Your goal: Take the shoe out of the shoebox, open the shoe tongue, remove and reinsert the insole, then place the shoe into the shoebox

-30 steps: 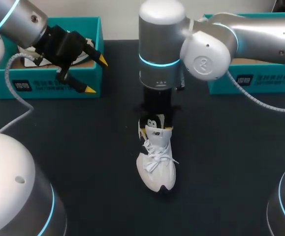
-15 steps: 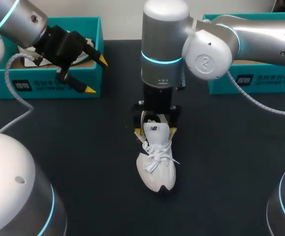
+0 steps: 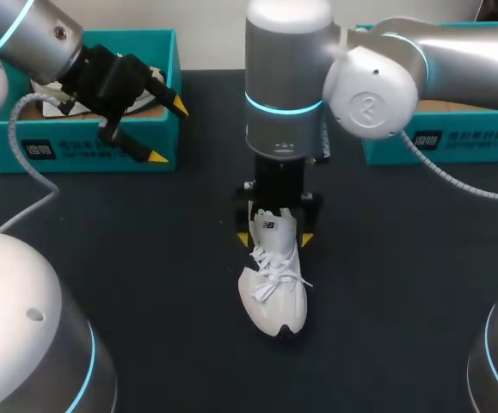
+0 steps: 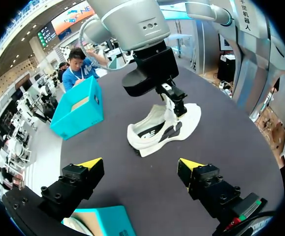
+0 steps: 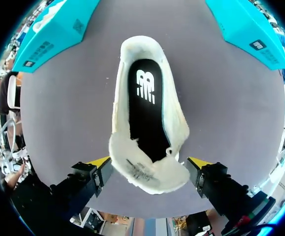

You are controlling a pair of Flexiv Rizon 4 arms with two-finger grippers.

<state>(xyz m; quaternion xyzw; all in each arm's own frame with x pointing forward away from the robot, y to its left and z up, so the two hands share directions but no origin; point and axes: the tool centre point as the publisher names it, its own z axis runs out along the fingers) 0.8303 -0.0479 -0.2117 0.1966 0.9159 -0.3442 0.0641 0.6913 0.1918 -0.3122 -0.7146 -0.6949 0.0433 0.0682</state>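
- Shoebox of teal cardboard [image 3: 102, 153] sits just beneath and behind the left fingers [image 3: 156, 156]. Something white lies inside it, too hidden to name.
- Left fingers stand wide apart with nothing between them. Ahead of them, well apart across the bare dark bench [image 3: 145, 284], is the shoe.
- White lace-up shoe [image 3: 274, 297] stands on its sole on the bench, outside both boxes, with its laced toe end pointing away from the right arm.
- Right fingers [image 5: 100, 163] hang spread apart, one on each side of the white padded tongue [image 5: 147, 173]. Neither clearly presses it, so nothing is clamped.
- Just beyond the right fingers, the thin black insole [image 5: 142, 113] lies flat in the open mouth of the shoe.
- By my judgement the shoe is light, its fabric upper will give under a pinch, and its sole is stiffer.
- The insole looks thin and bendy, so it is best pinched at its heel edge and peeled up rather than dragged.
- For lifting the whole shoe, the firm heel collar seems the safest hold.
- A second teal cardboard box [image 3: 442, 138] stands well off to the outer side of the right fingers. I cannot tell which box is the shoe's own.
- The right arm's wrist stands over the shoe's mouth and blocks the left fingers from coming in from above. The loose white laces [image 3: 270, 277] could snag a fingertip.
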